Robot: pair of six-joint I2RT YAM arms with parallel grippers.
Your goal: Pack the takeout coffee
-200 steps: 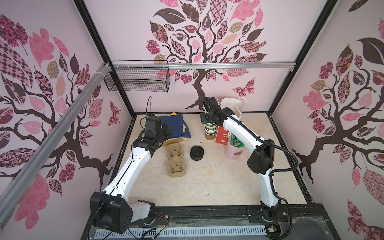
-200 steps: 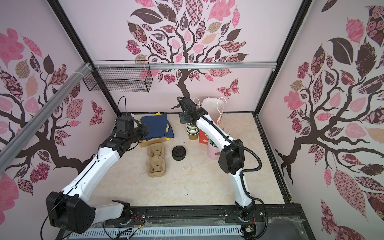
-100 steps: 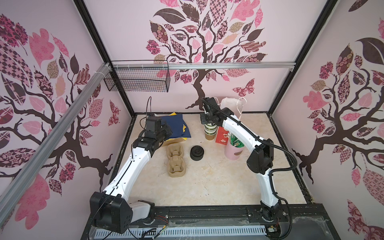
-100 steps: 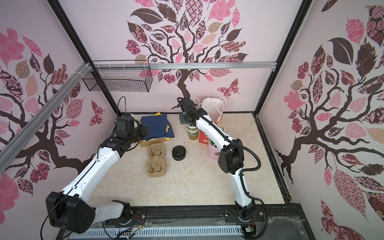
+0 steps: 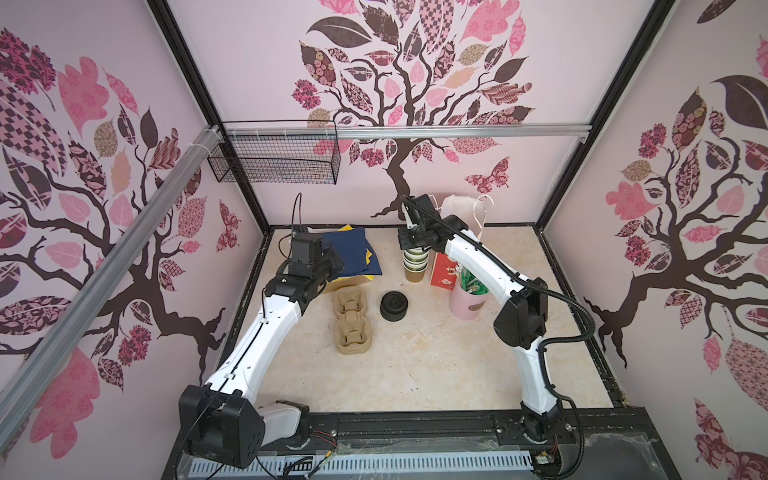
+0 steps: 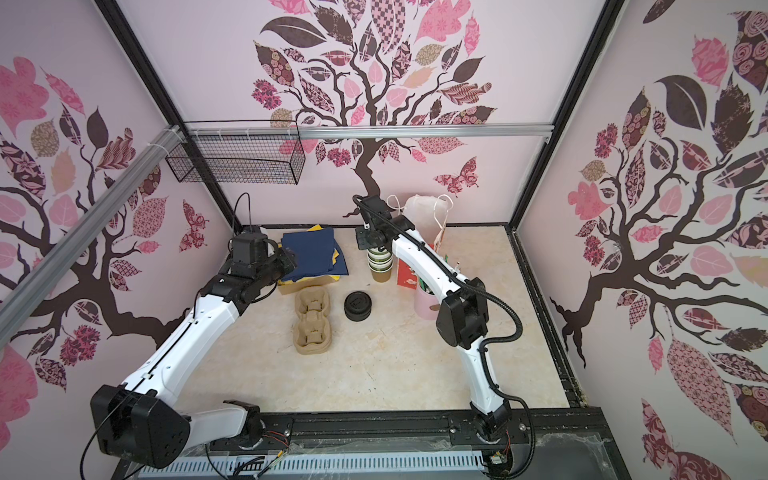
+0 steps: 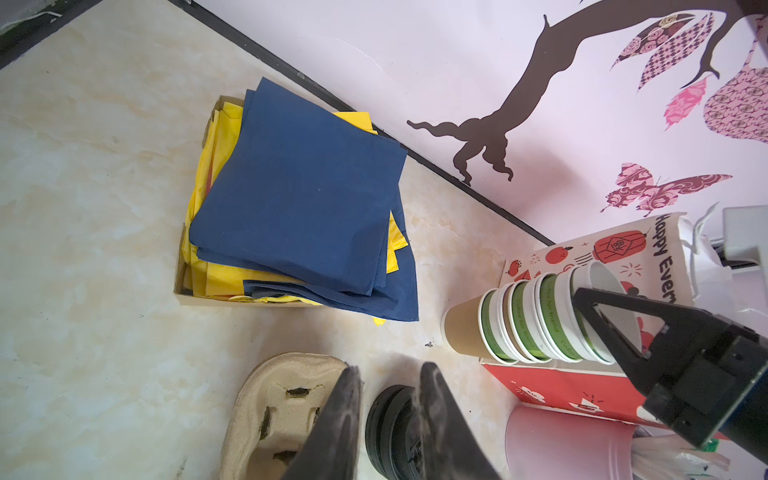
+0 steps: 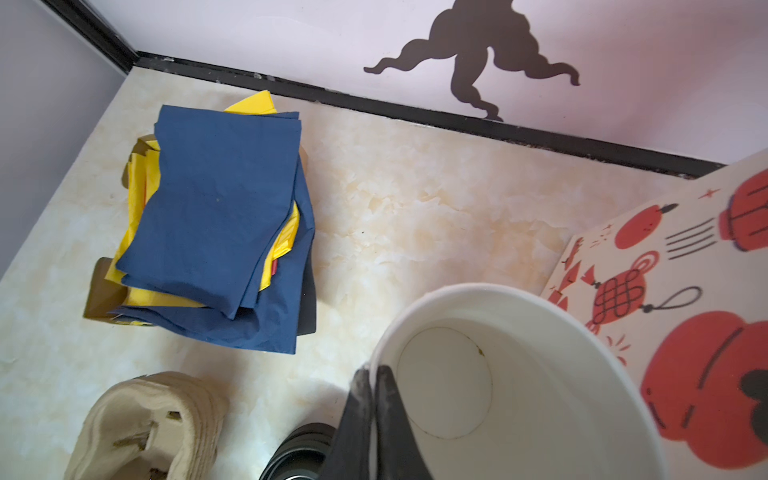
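Pinching the rim of the top green cup (image 8: 519, 386): right gripper (image 8: 371, 376), jaws just drawn together from partly open, one finger inside, one outside. Cup sits nested atop the cup stack (image 5: 414, 261), not yet lifted. Idle left gripper (image 7: 390, 368): partly open, empty, well left of the stack. Loose black lids (image 5: 394, 306): near the stack, toward the robot. Empty cardboard carrier (image 5: 351, 318): farther from the stack, leftward. Judged: grasp made, pulling one cup free comes next
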